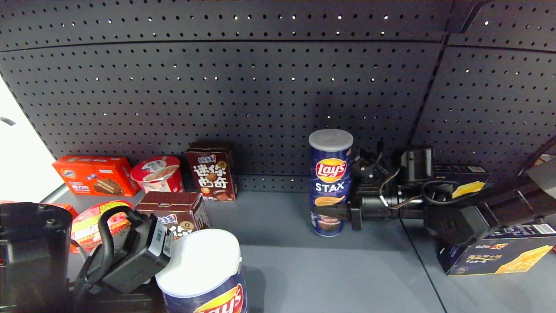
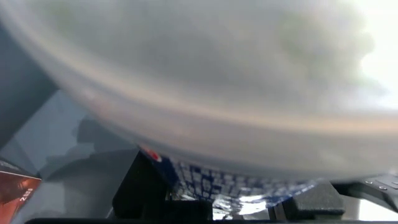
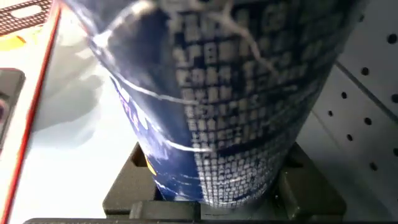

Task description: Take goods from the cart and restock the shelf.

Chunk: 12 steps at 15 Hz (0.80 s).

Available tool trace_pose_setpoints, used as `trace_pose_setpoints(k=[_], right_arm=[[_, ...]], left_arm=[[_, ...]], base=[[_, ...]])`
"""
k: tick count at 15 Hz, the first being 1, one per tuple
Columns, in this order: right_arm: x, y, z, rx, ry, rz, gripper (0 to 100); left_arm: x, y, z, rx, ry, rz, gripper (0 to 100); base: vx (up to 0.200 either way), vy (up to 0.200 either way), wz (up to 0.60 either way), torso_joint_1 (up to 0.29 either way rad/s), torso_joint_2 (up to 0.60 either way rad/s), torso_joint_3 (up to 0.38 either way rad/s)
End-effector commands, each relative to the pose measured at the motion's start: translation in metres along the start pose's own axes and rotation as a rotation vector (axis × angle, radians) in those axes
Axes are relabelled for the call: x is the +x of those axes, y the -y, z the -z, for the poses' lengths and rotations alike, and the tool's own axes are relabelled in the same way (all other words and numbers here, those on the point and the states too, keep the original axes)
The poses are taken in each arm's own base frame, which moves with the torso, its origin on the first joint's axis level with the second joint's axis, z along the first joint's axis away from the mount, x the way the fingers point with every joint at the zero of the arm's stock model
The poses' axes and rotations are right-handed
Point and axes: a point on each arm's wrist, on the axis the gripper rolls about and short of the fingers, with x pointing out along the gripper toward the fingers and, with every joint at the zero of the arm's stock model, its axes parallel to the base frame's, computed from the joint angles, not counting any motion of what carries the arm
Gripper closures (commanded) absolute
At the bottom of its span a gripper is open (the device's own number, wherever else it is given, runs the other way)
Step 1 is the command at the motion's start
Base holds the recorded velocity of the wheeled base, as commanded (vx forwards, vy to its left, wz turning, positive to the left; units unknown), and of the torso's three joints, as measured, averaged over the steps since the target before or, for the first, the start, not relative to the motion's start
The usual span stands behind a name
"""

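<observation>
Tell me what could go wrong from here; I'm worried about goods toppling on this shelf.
1. The right gripper grips the upright can low on its body; tall and narrow, it may tip on release.
2. The left gripper holds a second can close to the brown box; it may knock the box when set down.

Grey shelf [image 1: 282,261], chip can [image 1: 331,182], snack boxes [image 1: 211,171]

The right gripper [image 1: 331,213] clamps an upright chip can [image 1: 331,171] near the shelf's [image 1: 282,243] back edge. A second can [image 1: 204,278] shows by the front-left corner, snack boxes [image 1: 93,174] at back-left.
</observation>
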Motion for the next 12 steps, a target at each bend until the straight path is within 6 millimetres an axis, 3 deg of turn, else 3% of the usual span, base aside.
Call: trace_pose_setpoints(k=[1, 6, 12], right_arm=[[-0.029, -0.031, -0.017, -0.015, 0.009, 0.06, 100], [-0.052, -0.078, -0.019, -0.021, 0.004, 0.019, 100], [-0.06, -0.102, -0.014, -0.019, -0.004, 0.019, 100]], left_arm=[[-0.001, 0.0, -0.002, 0.004, 0.009, -0.002, 100], [-0.001, 0.0, -0.001, 0.002, 0.006, -0.003, 100], [-0.001, -0.003, -0.002, -0.004, 0.007, -0.017, 100]], base=[[0.0, 0.0, 0.0, 0.0, 0.0, 0.0], [0.0, 0.0, 0.0, 0.0, 0.0, 0.0], [0.0, 0.0, 0.0, 0.0, 0.0, 0.0]])
